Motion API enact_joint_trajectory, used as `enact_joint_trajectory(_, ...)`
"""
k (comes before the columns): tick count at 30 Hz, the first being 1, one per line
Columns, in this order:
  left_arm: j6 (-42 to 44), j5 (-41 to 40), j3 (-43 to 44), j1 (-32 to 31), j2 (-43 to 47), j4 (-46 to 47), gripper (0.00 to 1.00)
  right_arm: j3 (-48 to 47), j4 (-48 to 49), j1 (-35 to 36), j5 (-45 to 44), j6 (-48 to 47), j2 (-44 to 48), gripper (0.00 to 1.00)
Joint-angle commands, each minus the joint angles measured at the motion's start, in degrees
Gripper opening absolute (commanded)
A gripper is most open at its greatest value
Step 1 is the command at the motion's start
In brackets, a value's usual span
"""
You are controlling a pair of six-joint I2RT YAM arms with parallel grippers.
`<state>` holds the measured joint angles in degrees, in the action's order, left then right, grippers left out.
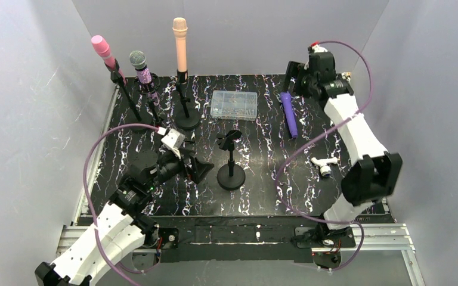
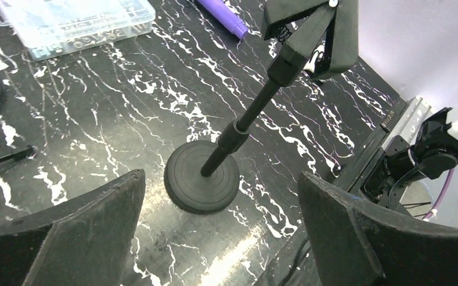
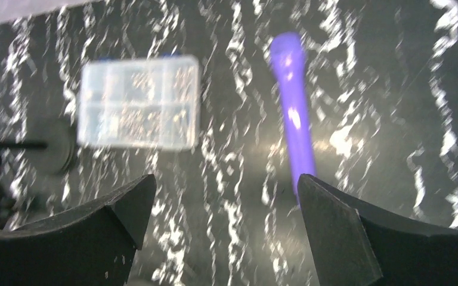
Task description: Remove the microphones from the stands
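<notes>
Purple microphone (image 1: 288, 113) lies flat on the table, off the empty stand (image 1: 231, 162). Left gripper (image 1: 198, 165) and right gripper (image 3: 225, 182) gape wide, holding nothing. We judge the microphone stiff, smooth and light; grip it mid-body.

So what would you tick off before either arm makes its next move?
1. Purple microphone off its stand, lying flat on the table: ok.
2. Middle stand upright, clip empty: ok.
3. Right hand open, holding nothing: ok.
4. Left hand open, holding nothing: ok.
5. Clear box apart from stand and microphone: ok.
6. Gap between right hand and microphone: wide, though its own camera view is blurred.
</notes>
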<state>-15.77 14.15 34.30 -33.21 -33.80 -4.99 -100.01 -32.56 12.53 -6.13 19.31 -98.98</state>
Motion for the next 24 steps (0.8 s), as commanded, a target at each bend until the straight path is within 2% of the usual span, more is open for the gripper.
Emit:
enact_joint_trajectory(1,2.02,5.41,-3.75,-0.32,-2.65,16.93,0.98,15.69,10.83,3.22,5.51,4.80,11.39,0.98)
enact_joint_trajectory(5,1.35,8.69,-7.56,-0.69,-7.44,30.31,0.98,27.97,18.56,8.41,5.49,6.98,19.96,0.98)
enact_joint_trajectory(11,3.11,13.01,-7.62,-0.93,-16.49,43.79,0.98,40.60,27.99,9.15,9.71,11.20,28.12,0.98)
enact_joint_trajectory(14,5.07,15.24,-7.66,-1.15,-21.48,51.36,0.97,43.90,29.59,9.21,10.14,11.36,30.68,0.98)
enact_joint_trajectory(24,2.71,21.03,-4.16,-1.25,-32.92,60.06,0.90,47.80,32.03,9.35,13.26,11.60,34.53,0.98)
